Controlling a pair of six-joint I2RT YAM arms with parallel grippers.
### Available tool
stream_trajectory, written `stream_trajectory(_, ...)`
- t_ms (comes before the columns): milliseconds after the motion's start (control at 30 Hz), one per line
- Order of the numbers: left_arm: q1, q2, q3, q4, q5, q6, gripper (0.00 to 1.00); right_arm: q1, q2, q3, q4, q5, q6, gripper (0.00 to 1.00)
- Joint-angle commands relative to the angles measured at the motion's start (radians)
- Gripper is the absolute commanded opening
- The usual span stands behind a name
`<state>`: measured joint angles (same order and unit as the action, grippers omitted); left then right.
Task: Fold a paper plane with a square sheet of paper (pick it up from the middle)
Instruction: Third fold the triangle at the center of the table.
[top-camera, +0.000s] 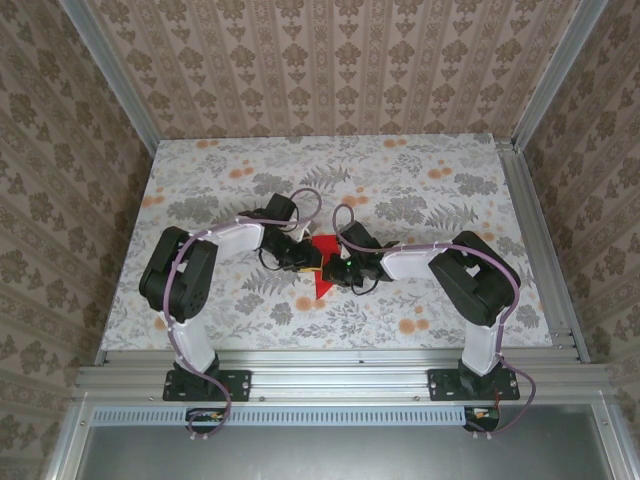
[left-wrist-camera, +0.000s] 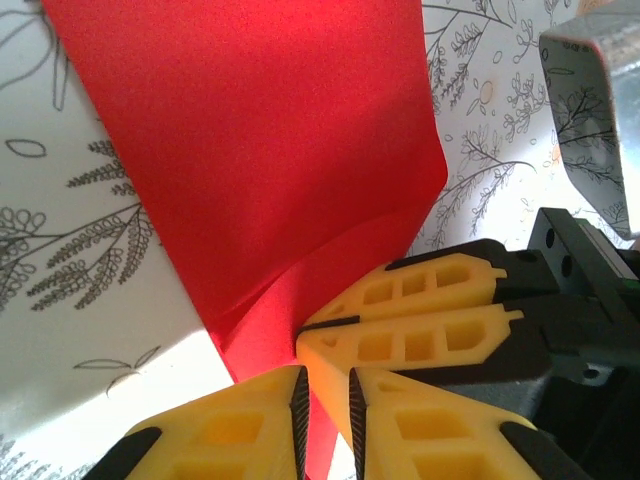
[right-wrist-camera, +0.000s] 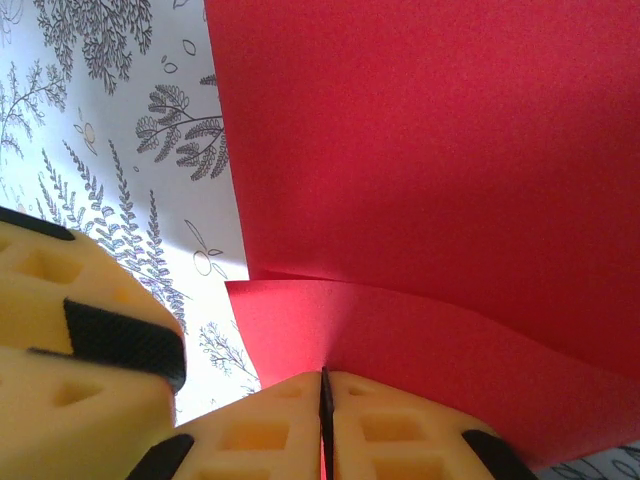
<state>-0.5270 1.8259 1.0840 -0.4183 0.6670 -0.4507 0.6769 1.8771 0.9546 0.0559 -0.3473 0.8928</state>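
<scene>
table (top-camera: 200, 180) floral top | sheet of paper (top-camera: 320, 282) red, w/ folded flap, centre of top view | right gripper (right-wrist-camera: 325, 388) fingers pressed together, pinching sheet's edge, frame bottom | left gripper (left-wrist-camera: 325, 388) fingers a slit apart, sheet below, no grip

**Middle of the bench jammed, far half lying open**

The left tool (top-camera: 308, 258) and the right tool (top-camera: 337, 269) are meeting tip to tip at the middle of the bench (top-camera: 430, 165). The sheet of paper (top-camera: 322, 248) is filling the little gap between them, leaving no way through. The right tool is pinching it, and it is lying below the left tool's slightly parted pads. The left arm (top-camera: 180, 275) and the right arm (top-camera: 470, 275) are bending inward, fencing off the near strip. The far half and both side margins are lying free. The patterned walls (top-camera: 330, 60) are closing three sides, and a metal rail (top-camera: 340, 372) is bounding the near edge.
</scene>
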Motion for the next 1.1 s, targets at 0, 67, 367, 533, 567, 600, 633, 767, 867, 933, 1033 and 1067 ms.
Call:
stream_trajectory(0, 0.001, 0.003, -0.014, 0.041, 0.024, -0.016, 0.21, -0.007, 0.032, -0.015, -0.082, 0.046, -0.017, 0.13)
stream_trajectory(67, 0.001, 0.021, -0.01, 0.045, 0.02, -0.013, 0.21, -0.005, 0.033, -0.013, -0.083, 0.046, -0.015, 0.12)
stream_trajectory(367, 0.004, 0.064, -0.023, 0.055, 0.008, -0.005, 0.2, -0.004, 0.023, -0.01, -0.09, 0.047, -0.019, 0.12)
stream_trajectory(533, 0.004, 0.077, -0.02, 0.055, -0.002, -0.002, 0.2, -0.003, 0.024, -0.007, -0.091, 0.045, -0.02, 0.12)
stream_trajectory(567, 0.004, 0.078, -0.018, 0.054, -0.006, 0.002, 0.2, -0.002, 0.025, -0.008, -0.091, 0.045, -0.019, 0.12)
stream_trajectory(600, 0.004, 0.082, -0.016, 0.054, -0.009, 0.002, 0.2, -0.002, 0.024, -0.007, -0.09, 0.045, -0.02, 0.12)
stream_trajectory(633, 0.004, 0.085, -0.017, 0.052, -0.014, 0.004, 0.19, -0.003, 0.023, -0.008, -0.092, 0.044, -0.019, 0.12)
stream_trajectory(767, 0.004, 0.101, -0.018, 0.03, -0.051, 0.026, 0.19, -0.002, 0.019, -0.006, -0.092, 0.044, -0.02, 0.12)
stream_trajectory(867, 0.004, 0.118, -0.017, 0.026, -0.065, 0.034, 0.19, -0.002, 0.014, -0.002, -0.095, 0.044, -0.023, 0.12)
stream_trajectory(933, 0.004, 0.127, -0.013, 0.024, -0.07, 0.035, 0.19, -0.002, 0.011, -0.001, -0.097, 0.044, -0.025, 0.12)
stream_trajectory(1033, 0.002, 0.133, -0.005, 0.003, -0.093, 0.049, 0.18, -0.002, 0.004, -0.002, -0.097, 0.044, -0.025, 0.12)
stream_trajectory(1067, 0.002, 0.135, -0.001, -0.008, -0.107, 0.056, 0.18, -0.002, -0.003, -0.002, -0.098, 0.043, -0.026, 0.12)
